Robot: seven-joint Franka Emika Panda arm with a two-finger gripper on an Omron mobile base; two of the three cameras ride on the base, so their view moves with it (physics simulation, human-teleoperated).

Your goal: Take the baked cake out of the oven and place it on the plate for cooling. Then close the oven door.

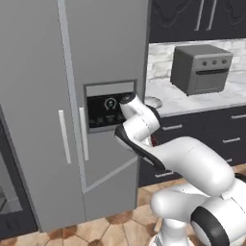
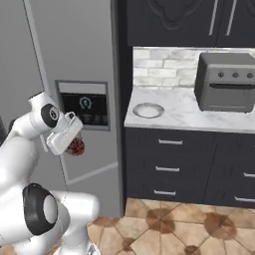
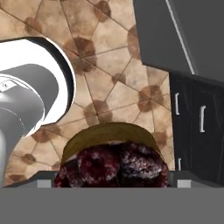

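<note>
1 cake [image 3: 113,159] sits clamped between your gripper [image 3: 113,186] jaws at their widest; it looks soft and crumbly, so hold its sides lightly and keep it level.

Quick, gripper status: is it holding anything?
Gripper: closed on the cake, carrying it above the tiled floor.

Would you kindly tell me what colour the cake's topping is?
Dark red, berry-like, on the round golden-brown cake; clearest in the hand view.
</note>
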